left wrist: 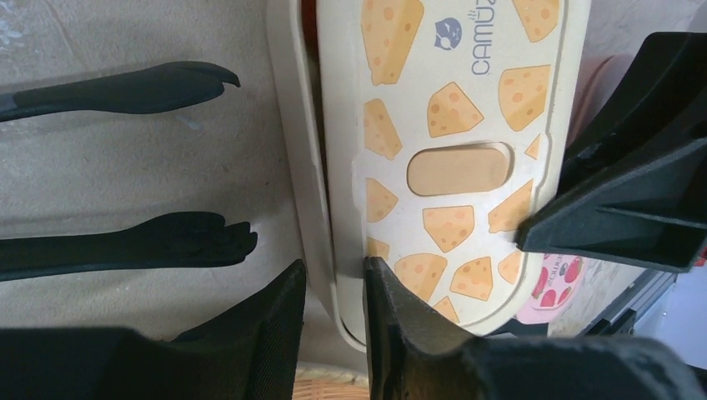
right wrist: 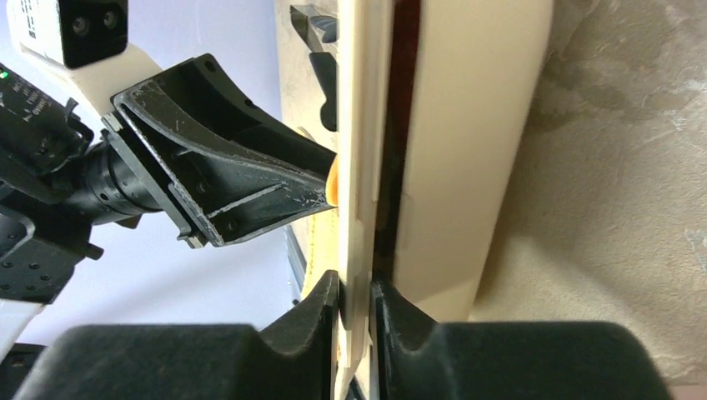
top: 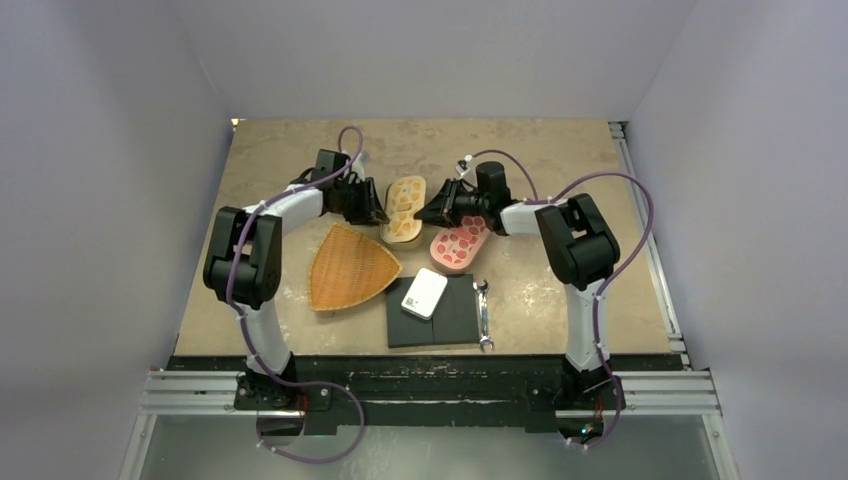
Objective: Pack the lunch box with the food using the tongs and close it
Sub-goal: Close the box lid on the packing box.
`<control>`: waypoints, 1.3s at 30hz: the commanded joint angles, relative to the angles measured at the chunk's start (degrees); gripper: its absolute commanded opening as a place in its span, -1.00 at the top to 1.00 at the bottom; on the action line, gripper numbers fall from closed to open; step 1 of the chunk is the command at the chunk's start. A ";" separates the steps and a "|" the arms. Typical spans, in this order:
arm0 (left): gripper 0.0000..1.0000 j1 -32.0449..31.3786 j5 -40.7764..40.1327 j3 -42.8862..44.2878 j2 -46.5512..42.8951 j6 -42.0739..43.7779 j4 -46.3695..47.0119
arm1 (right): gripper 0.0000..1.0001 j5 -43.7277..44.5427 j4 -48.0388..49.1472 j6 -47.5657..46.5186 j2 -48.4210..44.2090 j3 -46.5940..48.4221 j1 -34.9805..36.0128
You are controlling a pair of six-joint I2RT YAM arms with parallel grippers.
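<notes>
The cheese-patterned lunch box (top: 405,208) lies at the table's middle with its lid (left wrist: 450,150) on, slightly ajar. The food is hidden inside; only a red sliver (left wrist: 309,37) shows in the gap. My left gripper (left wrist: 333,265) straddles the box's left edge, one finger over the lid and the other beside the base wall (left wrist: 300,183); I cannot see whether it pinches. My right gripper (right wrist: 354,282) is slightly open at the lid's rim (right wrist: 357,208) from the other side. The tongs (left wrist: 158,87) lie on the table left of the box, held by nothing.
A pink strawberry-print lunch box (top: 460,243) lies just right of the cheese box. A woven tray (top: 350,265) sits in front of my left arm. Nearer the bases, a white box (top: 424,292) rests on a black mat (top: 450,320), with a silver wrench (top: 483,315) beside it.
</notes>
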 commanded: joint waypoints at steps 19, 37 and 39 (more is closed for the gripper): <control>0.19 0.05 -0.79 0.45 -1.93 0.85 1.94 | -0.17 8.45 -19.52 -17.01 -8.01 5.98 -1.50; -0.14 0.64 -2.61 4.67 -3.03 0.11 1.55 | 0.01 24.96 -26.18 -20.68 -7.77 11.55 1.38; -0.15 0.67 -2.99 4.39 -2.96 0.41 1.59 | 0.00 27.23 -26.17 -20.52 -7.99 11.56 1.85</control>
